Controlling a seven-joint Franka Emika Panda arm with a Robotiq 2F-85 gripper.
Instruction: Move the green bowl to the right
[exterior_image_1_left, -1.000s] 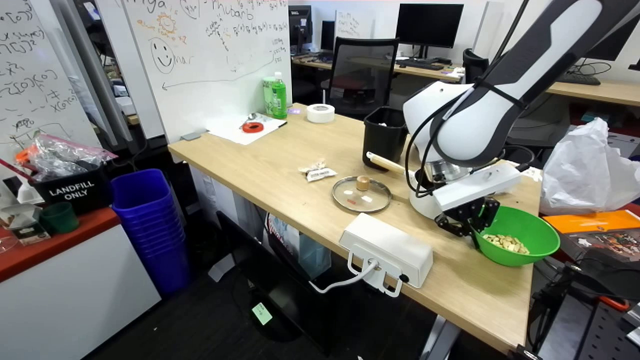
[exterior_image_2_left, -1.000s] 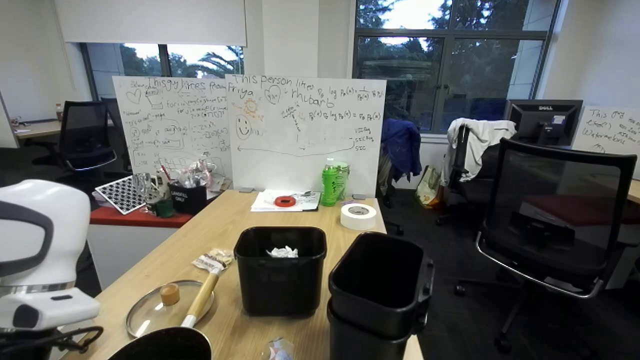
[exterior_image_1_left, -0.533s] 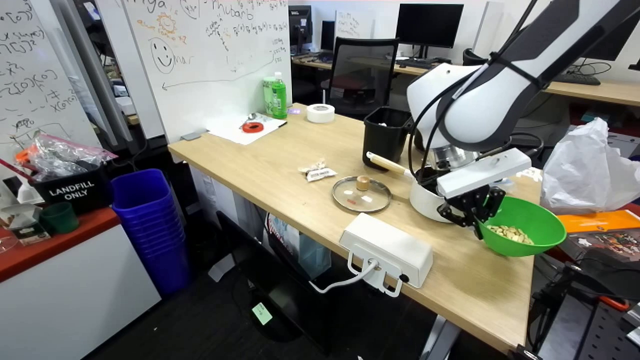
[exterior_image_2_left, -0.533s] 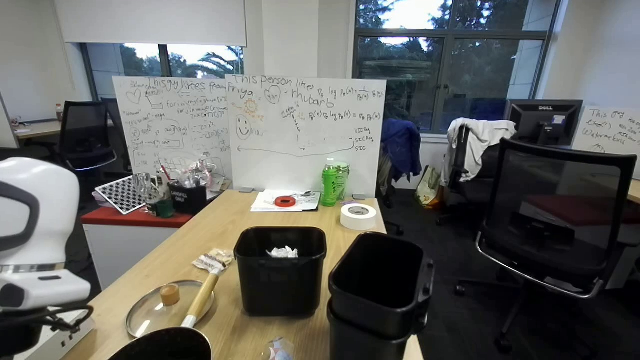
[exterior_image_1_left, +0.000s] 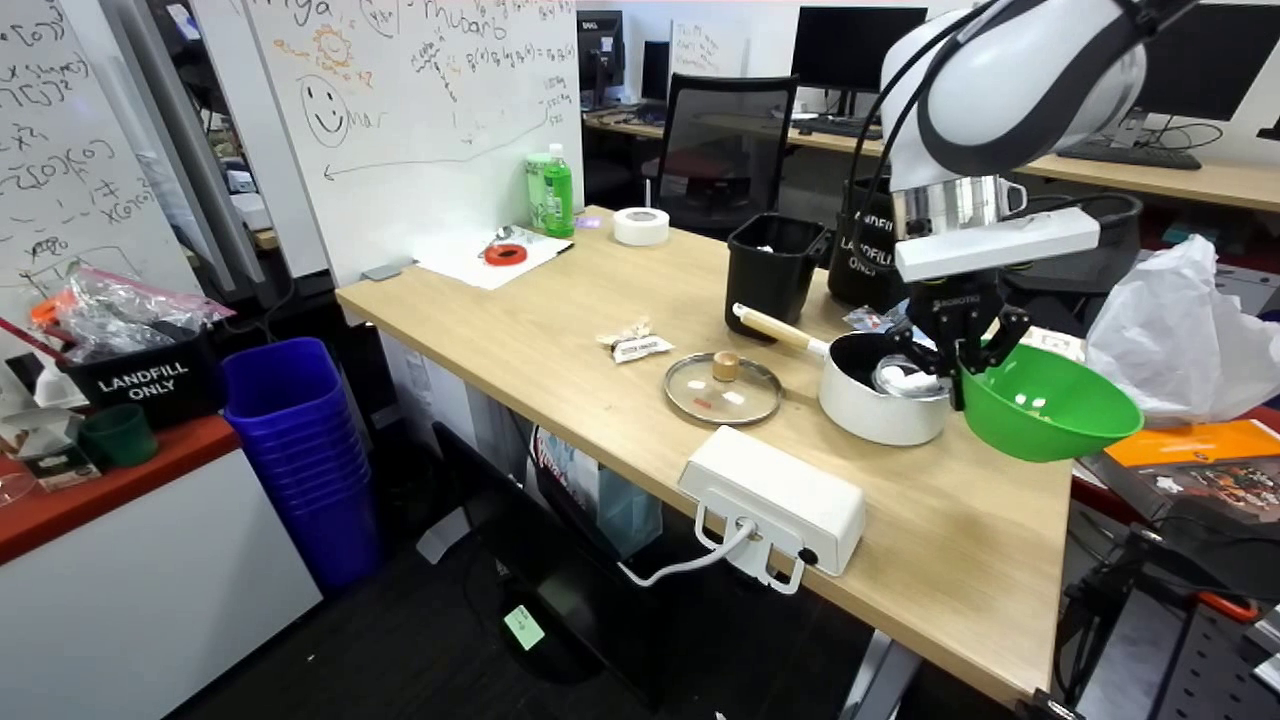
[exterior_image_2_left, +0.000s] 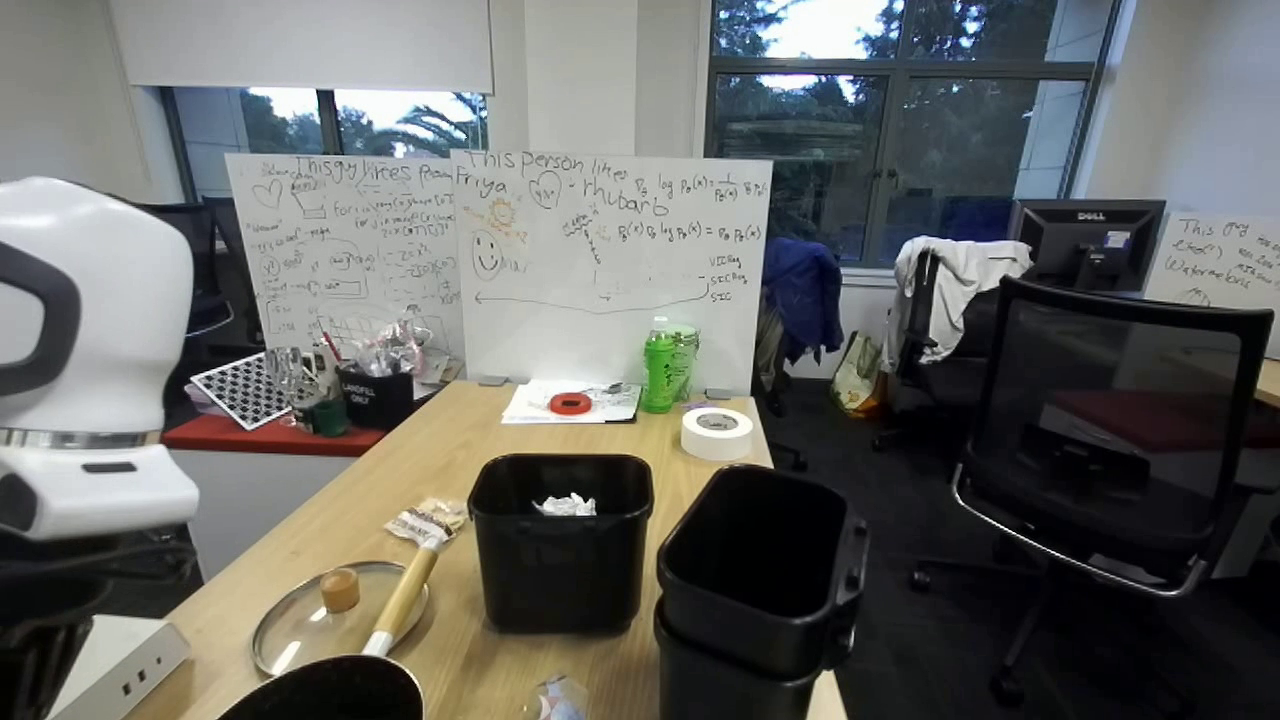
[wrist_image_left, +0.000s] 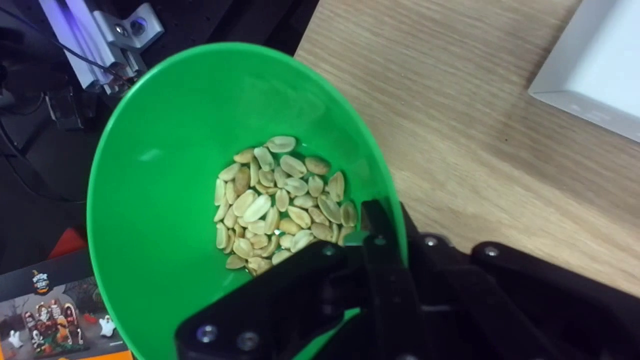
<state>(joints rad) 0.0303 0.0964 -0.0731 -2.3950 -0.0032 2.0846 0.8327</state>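
- The two fingers are clamped on the wall of the green bowl, one inside, one outside; the bowl sticks out from them, apparently clear of the table.
- Held at a single spot, it could swivel or sag away from the fingers under its load, spilling peanuts.
- If the fingers slip, the bowl's far side, seemingly past the table's edge, could carry it to the floor.
- A swing back might bump the pot, just beside the fingers.
- Counts at the fingers: one bowl; peanuts by the dozen, overlapping, too many to number.
- Near them: one pot, one white box, one lid.
- Well apart from them: one green bottle, one white tape roll.
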